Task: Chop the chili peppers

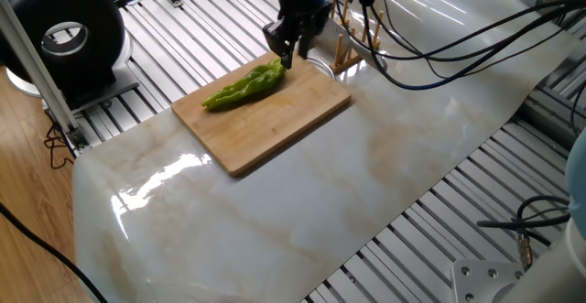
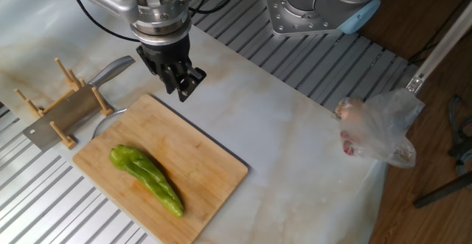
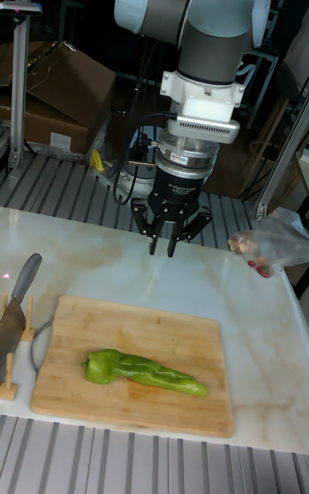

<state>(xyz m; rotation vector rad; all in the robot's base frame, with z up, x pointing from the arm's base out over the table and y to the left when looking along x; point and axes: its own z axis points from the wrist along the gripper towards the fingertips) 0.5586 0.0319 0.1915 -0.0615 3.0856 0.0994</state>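
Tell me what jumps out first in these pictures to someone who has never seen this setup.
The whole green chili pepper lies uncut on the wooden cutting board at the edge of the marble table. The gripper hangs empty above the board's far edge. Beside the board, a cleaver rests in a wooden rack.
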